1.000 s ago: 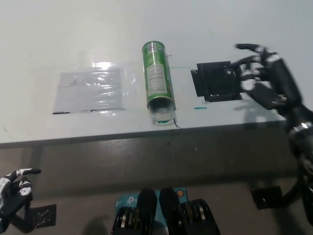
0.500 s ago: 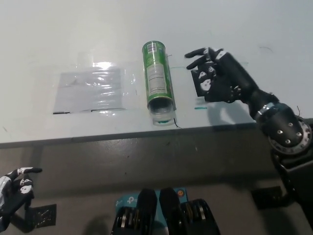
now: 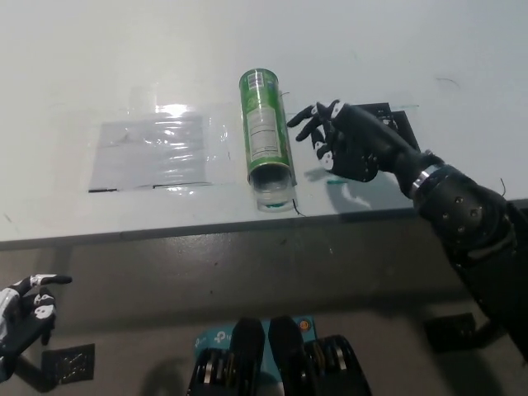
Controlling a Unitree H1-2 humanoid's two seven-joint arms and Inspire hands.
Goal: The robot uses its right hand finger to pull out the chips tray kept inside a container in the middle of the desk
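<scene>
- I see the green container (image 3: 266, 129) lying on its side mid-desk (image 3: 124, 66), open end toward the robot, clear chips tray (image 3: 273, 195) protruding.
- My right hand (image 3: 346, 144) hovers just beside it, fingers spread, holding nothing.
- My left hand (image 3: 21, 318) rests lower left, fingers apart, empty.

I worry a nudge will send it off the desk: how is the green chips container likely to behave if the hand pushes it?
The green chips container lies on its side, so a sideways push would probably roll it. Its open end faces the desk edge, so a pull on the clear tray may drag the can forward. The right hand hovers open beside it.
</scene>
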